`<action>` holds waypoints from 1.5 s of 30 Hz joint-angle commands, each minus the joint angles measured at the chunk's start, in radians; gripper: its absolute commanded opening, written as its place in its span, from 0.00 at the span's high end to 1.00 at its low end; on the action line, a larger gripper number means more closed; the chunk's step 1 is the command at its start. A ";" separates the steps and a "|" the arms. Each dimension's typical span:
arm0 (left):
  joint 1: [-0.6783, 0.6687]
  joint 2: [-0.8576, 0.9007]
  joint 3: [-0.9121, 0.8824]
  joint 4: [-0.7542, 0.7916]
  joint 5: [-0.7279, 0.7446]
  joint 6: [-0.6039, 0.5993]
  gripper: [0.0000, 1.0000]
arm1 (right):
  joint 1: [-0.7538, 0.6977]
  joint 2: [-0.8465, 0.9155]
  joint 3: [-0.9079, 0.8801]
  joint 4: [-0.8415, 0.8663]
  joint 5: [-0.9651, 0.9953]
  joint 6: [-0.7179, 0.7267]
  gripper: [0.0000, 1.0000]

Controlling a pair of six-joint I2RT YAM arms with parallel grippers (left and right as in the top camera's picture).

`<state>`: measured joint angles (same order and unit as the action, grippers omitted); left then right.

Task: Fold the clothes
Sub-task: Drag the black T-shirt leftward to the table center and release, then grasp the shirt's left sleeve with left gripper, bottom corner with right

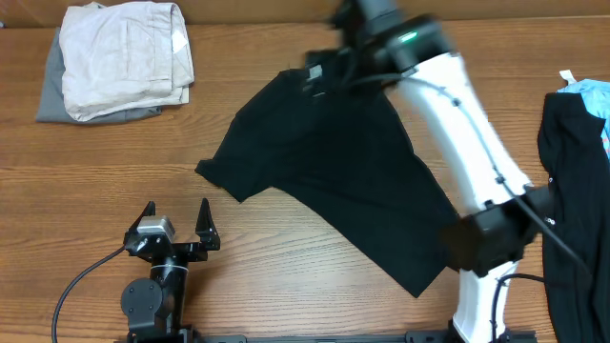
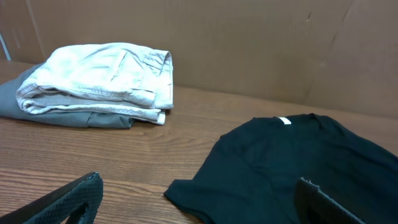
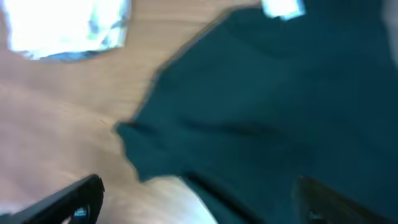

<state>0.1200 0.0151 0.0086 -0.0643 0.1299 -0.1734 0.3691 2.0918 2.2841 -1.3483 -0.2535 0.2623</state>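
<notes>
A black short-sleeved T-shirt (image 1: 334, 181) lies spread and rumpled on the wooden table, its collar toward the back. Its small white tag (image 2: 283, 121) shows at the collar. My right arm reaches over the shirt, and my right gripper (image 1: 319, 76) hovers by the collar. In the blurred right wrist view its fingers (image 3: 199, 186) are wide apart and empty above the black fabric (image 3: 261, 106), with the tag (image 3: 283, 7) at the top. My left gripper (image 1: 177, 214) is open and empty at the front left, just short of the shirt's left sleeve (image 2: 186, 190).
A folded cream garment (image 1: 124, 57) lies on a folded grey one (image 1: 48, 95) at the back left, also in the left wrist view (image 2: 99, 78). Another black garment (image 1: 572, 191) and a blue item (image 1: 596, 95) lie at the right edge. A brown wall (image 2: 249, 43) stands behind.
</notes>
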 commanded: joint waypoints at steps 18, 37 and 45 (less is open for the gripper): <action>0.005 -0.011 -0.004 -0.003 -0.010 0.020 0.00 | -0.342 -0.391 0.019 -0.346 0.238 0.281 0.00; 0.005 0.171 0.156 0.266 0.215 0.020 0.00 | -0.282 -1.101 -1.035 -0.261 0.252 0.584 0.00; 0.005 0.813 0.688 -0.061 0.344 0.219 0.00 | -0.281 -1.178 -1.275 -0.183 0.100 0.572 0.00</action>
<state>0.1204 0.6098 0.4835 -0.0044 0.3946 -0.0715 0.0811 0.9127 1.0657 -1.5520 -0.0799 0.8223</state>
